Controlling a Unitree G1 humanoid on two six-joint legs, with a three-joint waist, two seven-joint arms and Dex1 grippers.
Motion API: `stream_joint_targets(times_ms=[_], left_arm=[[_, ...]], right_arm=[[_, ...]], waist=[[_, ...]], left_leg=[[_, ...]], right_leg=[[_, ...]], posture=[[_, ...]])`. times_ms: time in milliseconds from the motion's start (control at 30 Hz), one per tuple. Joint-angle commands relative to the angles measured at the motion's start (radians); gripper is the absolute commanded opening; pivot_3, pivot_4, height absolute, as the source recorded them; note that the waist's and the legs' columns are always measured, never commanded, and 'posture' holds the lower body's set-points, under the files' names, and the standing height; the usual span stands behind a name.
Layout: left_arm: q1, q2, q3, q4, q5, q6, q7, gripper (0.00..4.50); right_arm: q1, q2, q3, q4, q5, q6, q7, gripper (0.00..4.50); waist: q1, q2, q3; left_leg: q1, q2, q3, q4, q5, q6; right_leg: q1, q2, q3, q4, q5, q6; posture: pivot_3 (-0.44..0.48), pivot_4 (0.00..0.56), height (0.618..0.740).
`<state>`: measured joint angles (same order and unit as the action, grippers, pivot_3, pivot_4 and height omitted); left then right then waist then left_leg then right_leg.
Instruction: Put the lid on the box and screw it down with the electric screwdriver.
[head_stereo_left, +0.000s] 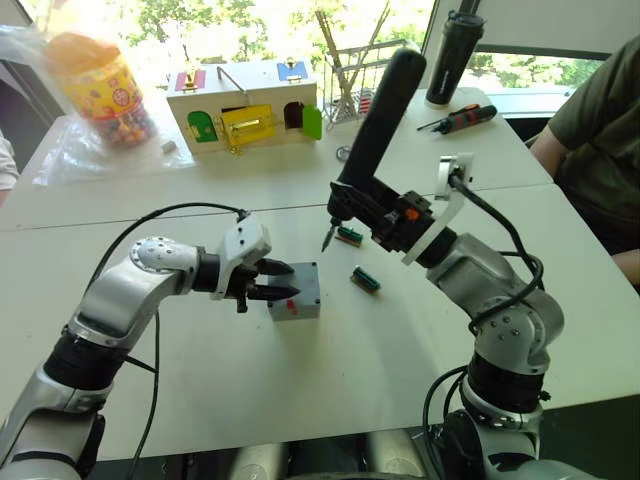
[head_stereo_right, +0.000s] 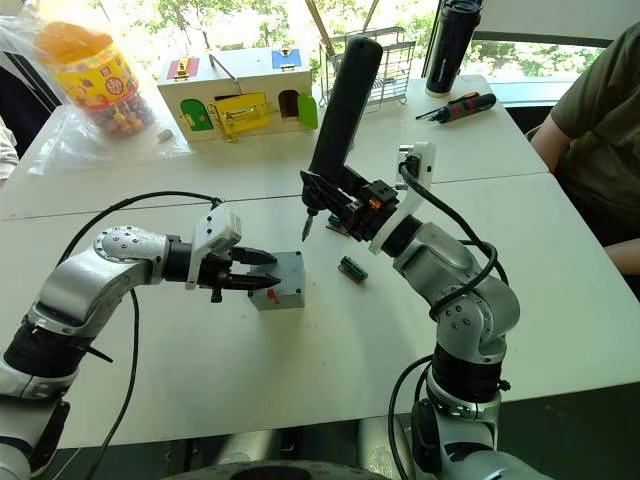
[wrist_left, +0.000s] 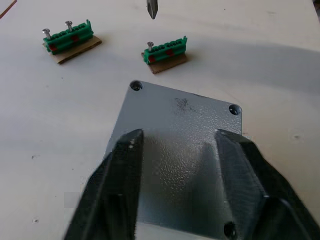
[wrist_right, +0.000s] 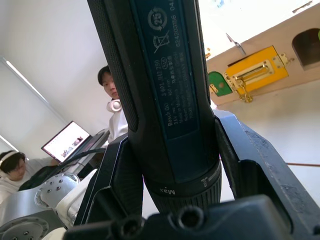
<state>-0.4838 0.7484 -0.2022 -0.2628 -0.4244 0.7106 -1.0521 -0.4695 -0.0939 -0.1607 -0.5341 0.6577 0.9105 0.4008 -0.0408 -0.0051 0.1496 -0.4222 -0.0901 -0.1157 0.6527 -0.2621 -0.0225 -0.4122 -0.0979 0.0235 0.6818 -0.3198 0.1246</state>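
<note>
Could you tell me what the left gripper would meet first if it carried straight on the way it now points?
Probably the lid on the box: the left gripper sits just over it, fingers apart.

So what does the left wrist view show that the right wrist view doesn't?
Left wrist view: the lid seated on the box, its corner screw holes empty, the left gripper open over it, two green screw holders on the table, and the bit tip hanging above. Right wrist view: the right gripper clamped on the electric screwdriver, the wooden box, two people. Shared: the screwdriver.
</note>
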Motion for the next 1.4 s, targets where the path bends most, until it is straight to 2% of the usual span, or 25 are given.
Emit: stream_joint_targets(times_ms=[33,433,967,1400], left_arm=[[0.000,0.007,-0.005,-0.028,0.009,-0.013,-0.008,2.61],[0.041,0.023,-0.046,-0.014,0.075,-0.064,-0.014,2.61],[0.031,-0.004,-0.054,-0.010,0.098,-0.071,-0.009,2.61],[0.036,-0.009,-0.053,-0.005,0.110,-0.080,-0.005,2.61]], right_arm=[[0.007,-0.004,0.041,-0.023,-0.013,-0.080,-0.005,1.77],[0.097,-0.036,0.205,0.040,-0.145,-0.263,0.006,1.77],[0.055,-0.036,0.201,0.027,-0.101,-0.279,-0.013,1.77],[0.100,-0.045,0.255,0.088,-0.154,-0.325,0.006,1.77]], waist=[[-0.003,0.000,0.000],[-0.003,0.000,0.000],[0.000,0.000,0.000],[-0.001,0.000,0.000]], left_leg=[[0.000,0.000,0.000,0.000,0.000,0.000],[0.002,0.000,0.000,-0.001,0.000,0.000],[0.004,0.000,0.000,-0.001,0.000,0.000],[0.004,0.000,0.000,-0.001,0.000,0.000]], right_leg=[[0.000,0.000,0.000,0.000,0.000,0.000],[0.001,0.000,0.000,0.000,0.000,0.000],[0.003,0.000,0.000,0.000,0.000,0.000],[0.003,0.000,0.000,0.000,0.000,0.000]], posture=[[0.000,0.150,0.740],[0.000,0.150,0.740],[0.000,0.150,0.740],[0.000,0.150,0.740]])
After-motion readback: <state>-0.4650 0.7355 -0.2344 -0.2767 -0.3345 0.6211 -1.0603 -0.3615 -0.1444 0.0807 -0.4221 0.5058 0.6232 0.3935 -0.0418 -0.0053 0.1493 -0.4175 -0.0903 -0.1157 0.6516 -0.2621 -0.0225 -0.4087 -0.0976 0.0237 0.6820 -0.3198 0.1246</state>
